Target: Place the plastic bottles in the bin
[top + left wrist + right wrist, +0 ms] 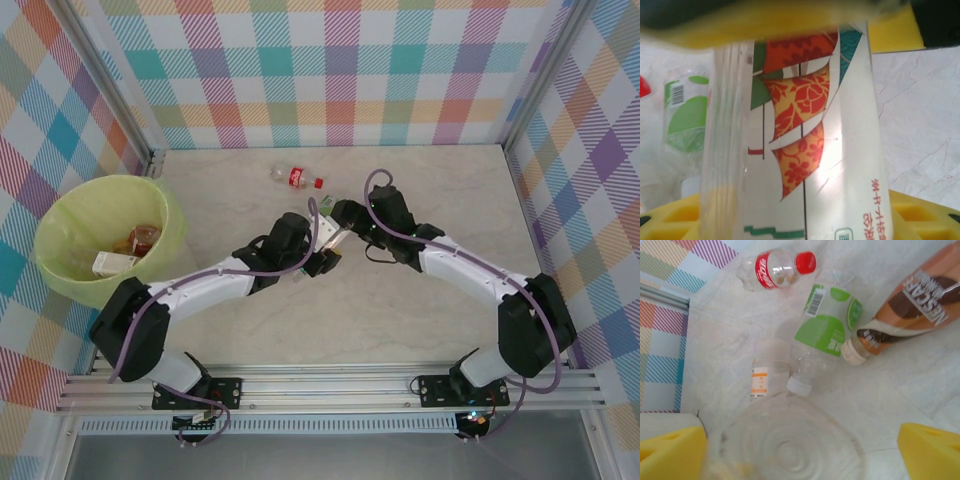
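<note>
Our left hand [320, 262] is clamped on the floral-label bottle [800, 140], and our right hand [800, 452] stands open about its base, so we judge the carry is next: swing far left to the bin [70, 215], then release.

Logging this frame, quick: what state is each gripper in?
Left gripper: closed on the flower-labelled bottle.
Right gripper: open, holding nothing.

Your bin [62, 215] sits way out at 9 o'clock with two bottles [135, 250] in it; the lone bottle [297, 179] lies at 12, behind the centre bottle [805, 150] mid-table.
</note>
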Controlling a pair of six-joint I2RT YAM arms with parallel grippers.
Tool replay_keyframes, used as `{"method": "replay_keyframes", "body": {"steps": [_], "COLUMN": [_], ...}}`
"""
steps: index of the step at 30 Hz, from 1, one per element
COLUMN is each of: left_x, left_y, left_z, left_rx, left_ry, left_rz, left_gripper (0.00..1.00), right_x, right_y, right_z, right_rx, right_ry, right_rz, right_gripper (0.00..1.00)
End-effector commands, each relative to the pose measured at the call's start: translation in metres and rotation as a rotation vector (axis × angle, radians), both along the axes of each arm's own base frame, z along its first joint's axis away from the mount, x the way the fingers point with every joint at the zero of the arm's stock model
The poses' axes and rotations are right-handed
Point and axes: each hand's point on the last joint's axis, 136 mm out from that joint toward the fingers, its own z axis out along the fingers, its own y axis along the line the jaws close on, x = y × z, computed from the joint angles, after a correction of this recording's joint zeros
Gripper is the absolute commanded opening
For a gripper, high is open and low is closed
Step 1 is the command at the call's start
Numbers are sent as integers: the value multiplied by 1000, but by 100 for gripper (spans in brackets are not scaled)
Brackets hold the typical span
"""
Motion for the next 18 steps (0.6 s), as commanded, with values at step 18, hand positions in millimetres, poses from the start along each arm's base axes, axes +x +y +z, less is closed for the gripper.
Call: {"method": "replay_keyframes", "body": {"steps": [18], "left_x": [-21], "left_y": [226], "left_z": [248], "left_rx": [-66], "left_ry": [-395], "left_rz": [862], "left_gripper": [0], "right_x": [24], "right_y": [-31], "right_z": [4], "right_rx": [77], "right_ry": [83], "right_rz": [-152], "right_gripper": [100]}}
